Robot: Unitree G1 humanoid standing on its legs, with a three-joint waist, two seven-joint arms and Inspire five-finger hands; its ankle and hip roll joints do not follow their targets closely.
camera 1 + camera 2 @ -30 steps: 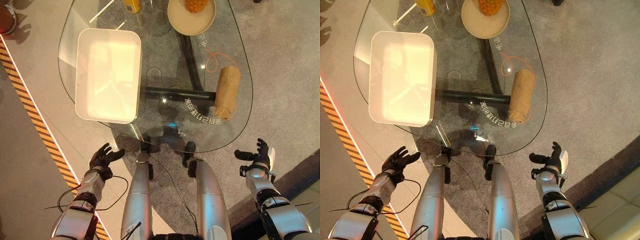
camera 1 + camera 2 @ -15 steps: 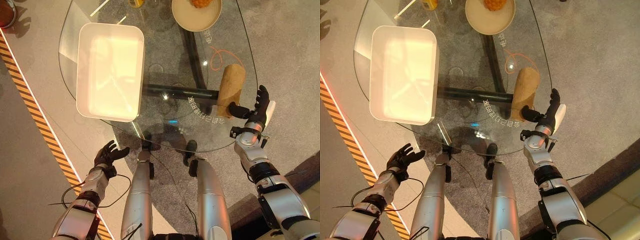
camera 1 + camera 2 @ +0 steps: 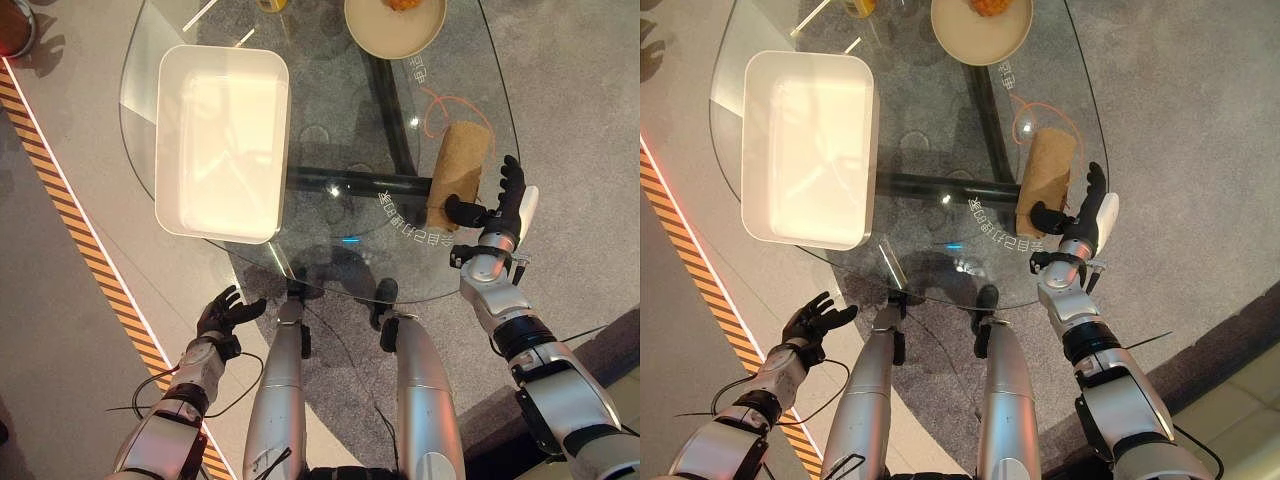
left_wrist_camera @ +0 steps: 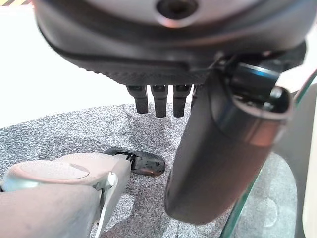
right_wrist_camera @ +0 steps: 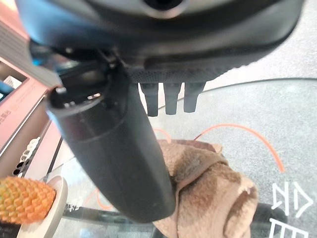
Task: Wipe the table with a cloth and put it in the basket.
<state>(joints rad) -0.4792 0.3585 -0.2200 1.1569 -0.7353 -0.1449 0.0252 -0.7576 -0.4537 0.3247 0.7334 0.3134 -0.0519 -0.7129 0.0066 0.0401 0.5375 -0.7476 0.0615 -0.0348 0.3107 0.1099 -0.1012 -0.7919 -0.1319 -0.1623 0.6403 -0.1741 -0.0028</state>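
Nearest the robot, short of the near edge of the glass table point(image 3: 300, 195) and off its left corner, the left hand point(image 3: 222, 314) is seen over the floor with its fingers loosely spread and nothing in it. At the table's near right edge the right hand point(image 3: 497, 211) is seen spread wide, fingers straight and thumb out, just beside the near end of the cloth point(image 3: 458, 172); the thumb seems to touch that end, though contact cannot be confirmed, and in the right wrist view the cloth point(image 5: 208, 191) is seen just past the thumb, ungrasped. The cloth lies as a brown rolled bundle on the table's right side. On the table's left side the white basket point(image 3: 170, 140) stands with nothing visible in it. At the table's far edge a bowl point(image 3: 372, 35) is cut off by the frame, and the orange thing in it, bumpy in the wrist view, cannot be identified with certainty. An orange loop point(image 3: 450, 102) is seen by the cloth's far end; whether it lies on the glass or is printed on it cannot be told. The task is judged barely begun: the cloth has yet to be gripped, no wiping can be shown, and the move to the basket is left.
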